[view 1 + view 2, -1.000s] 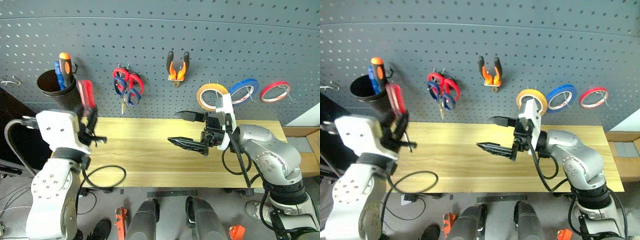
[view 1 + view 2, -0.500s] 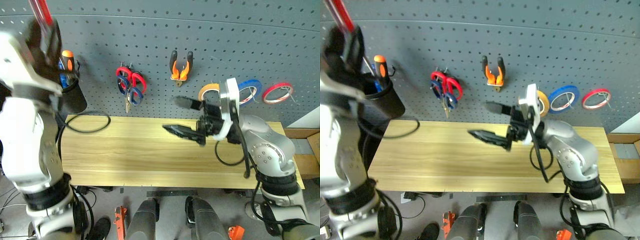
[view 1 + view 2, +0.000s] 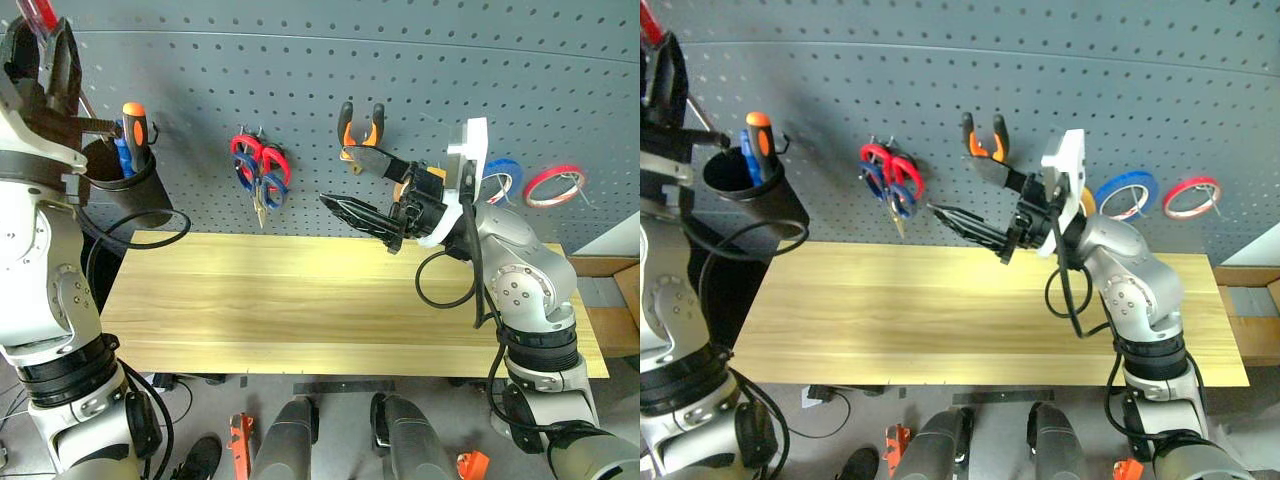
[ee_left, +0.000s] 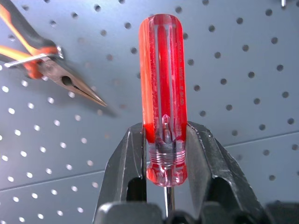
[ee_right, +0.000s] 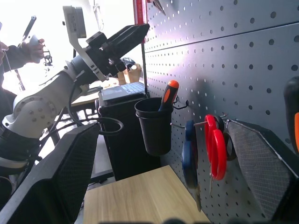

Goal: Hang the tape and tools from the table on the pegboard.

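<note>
One tool remains unhung: the left gripper (image 4: 167, 154), clamped on the red-handled screwdriver (image 4: 162, 88), has risen above the black cup (image 3: 128, 190), while the right gripper (image 3: 362, 186) hovers wide open.

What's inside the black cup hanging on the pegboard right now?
The black cup holds an orange-handled screwdriver and a blue-handled one, handles sticking up. Their shafts and the cup's bottom are hidden by its wall.
</note>
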`<action>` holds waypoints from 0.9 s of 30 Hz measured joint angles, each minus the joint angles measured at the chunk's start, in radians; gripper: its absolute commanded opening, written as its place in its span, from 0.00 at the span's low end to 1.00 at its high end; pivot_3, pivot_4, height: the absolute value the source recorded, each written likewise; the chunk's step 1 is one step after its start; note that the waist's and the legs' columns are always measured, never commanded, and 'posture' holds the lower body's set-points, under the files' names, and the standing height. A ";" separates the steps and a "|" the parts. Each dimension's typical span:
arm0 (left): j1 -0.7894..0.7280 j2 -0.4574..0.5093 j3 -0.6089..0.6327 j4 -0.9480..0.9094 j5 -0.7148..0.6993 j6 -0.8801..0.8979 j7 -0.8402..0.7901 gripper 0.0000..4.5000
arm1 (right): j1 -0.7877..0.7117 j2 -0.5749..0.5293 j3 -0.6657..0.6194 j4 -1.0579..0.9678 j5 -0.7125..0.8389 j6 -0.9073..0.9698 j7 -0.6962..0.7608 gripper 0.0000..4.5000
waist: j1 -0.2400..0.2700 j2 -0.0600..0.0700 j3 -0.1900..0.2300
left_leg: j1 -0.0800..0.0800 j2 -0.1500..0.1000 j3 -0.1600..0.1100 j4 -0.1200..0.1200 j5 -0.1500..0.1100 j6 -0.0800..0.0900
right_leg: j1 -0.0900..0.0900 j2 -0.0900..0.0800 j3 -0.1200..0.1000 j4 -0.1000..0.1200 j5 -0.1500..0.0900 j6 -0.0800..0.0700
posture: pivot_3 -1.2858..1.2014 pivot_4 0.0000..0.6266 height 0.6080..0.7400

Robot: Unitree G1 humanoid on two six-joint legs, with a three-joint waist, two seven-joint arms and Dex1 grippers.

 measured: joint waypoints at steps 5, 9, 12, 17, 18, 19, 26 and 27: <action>0.032 -0.003 0.018 0.043 0.002 -0.024 0.012 0.17 | 0.000 -0.010 0.004 0.000 -0.009 0.000 0.004 1.00 | 0.000 0.000 0.000 | 0.000 0.000 0.000 0.000 0.000 0.000 | 0.000 0.000 0.000 0.001 0.000 0.000 | 0.55 0.38 1.00; 0.039 -0.017 0.020 0.096 0.011 -0.068 0.026 0.17 | 0.000 -0.013 0.015 0.000 -0.019 0.000 0.008 1.00 | 0.000 0.000 0.000 | 0.000 0.000 0.000 0.000 0.000 0.000 | -0.001 0.000 0.000 0.001 0.000 0.000 | 0.54 0.39 1.00; 0.040 -0.034 0.020 0.129 0.000 -0.089 0.024 0.39 | 0.000 -0.014 0.018 0.000 -0.028 0.000 0.010 1.00 | 0.000 0.000 0.000 | 0.000 0.000 0.000 0.001 0.000 0.000 | 0.000 0.000 0.000 0.001 0.000 0.000 | 0.54 0.39 1.00; 0.068 -0.034 0.022 0.130 -0.024 -0.110 0.010 0.75 | 0.001 -0.031 0.018 0.000 -0.032 0.001 0.013 1.00 | -0.002 -0.001 0.000 | 0.000 0.000 0.000 0.001 0.000 0.000 | -0.001 0.000 0.000 0.001 0.000 0.000 | 0.54 0.38 1.00; 0.074 -0.034 0.022 0.130 -0.023 -0.112 0.010 0.82 | 0.001 -0.034 0.018 0.000 -0.033 0.001 0.016 1.00 | -0.002 -0.001 0.000 | 0.000 0.000 0.000 0.001 0.000 0.000 | -0.001 0.000 0.000 0.002 0.000 0.000 | 0.54 0.37 1.00; 0.079 -0.034 0.022 0.130 -0.024 -0.112 0.010 0.89 | 0.001 -0.036 0.018 0.001 -0.035 0.001 0.021 1.00 | -0.002 -0.001 -0.001 | 0.000 0.000 0.000 0.001 0.000 0.000 | -0.001 0.000 0.000 0.002 0.000 0.000 | 0.54 0.37 1.00; 0.149 -0.013 -0.006 -0.004 -0.181 -0.005 -0.095 0.98 | 0.028 -0.065 0.024 0.026 -0.024 0.011 0.085 1.00 | -0.002 -0.003 -0.005 | 0.000 0.000 0.000 0.001 0.000 0.000 | 0.000 0.000 0.000 0.002 0.000 0.000 | 0.55 0.36 1.00; 0.180 0.000 -0.026 -0.045 -0.225 0.034 -0.128 0.98 | 0.048 -0.084 0.028 0.027 -0.024 0.013 0.104 1.00 | 0.000 -0.003 -0.005 | 0.000 0.000 0.000 0.001 0.000 0.000 | 0.000 0.000 0.000 0.001 0.000 0.000 | 0.55 0.37 1.00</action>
